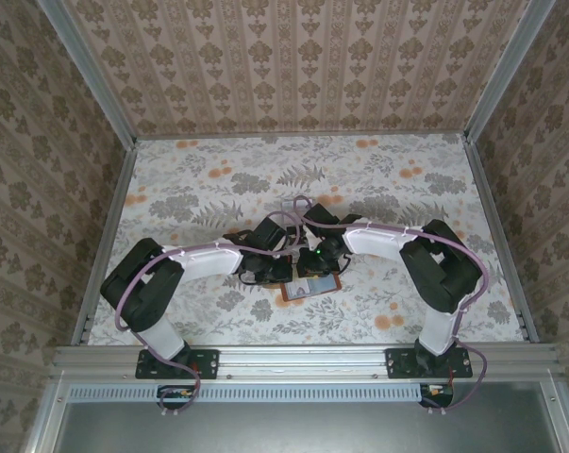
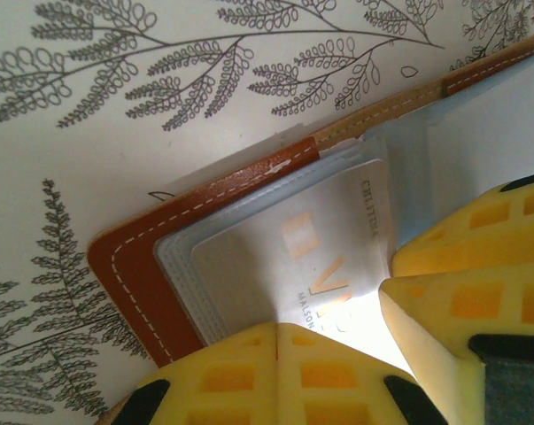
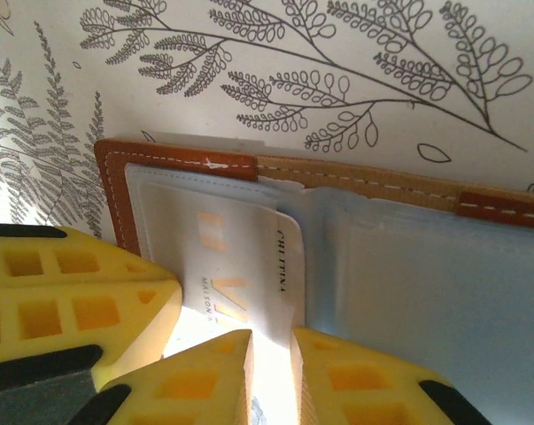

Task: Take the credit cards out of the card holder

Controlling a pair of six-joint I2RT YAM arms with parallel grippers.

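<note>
From above, finds the card holder (image 1: 312,287) lying opened flat on the fern-printed table (image 1: 199,189), near the front edge and about midway between the two arm bases, with both wrists bent down over it from either side. Up close, shows a reddish-brown leather rim with white stitching and, inside that, grey-blue pockets (image 3: 426,292) spread across the far half. Shows a pale credit card (image 2: 293,252) with gold lettering lying in the pocket of the half under the grippers, its lettered long edge reaching past the pocket mouth toward the fold and its body over the pocket's layered pale edges. Cannot tell whether those layers are further cards or only pocket lips. Places the left gripper (image 2: 278,335) at the card's near end, jaws closed tight with the card's thin edge pinched between the yellow tips. Places the right gripper (image 3: 271,343) just beside it, at the card's long edge toward the fold, jaws still part open, with that edge in the gap between the yellow pads but not yet pinched. Puts the two grippers close enough, corner to corner, to look touching. Leaves the card on the holder, not clear of it.
</note>
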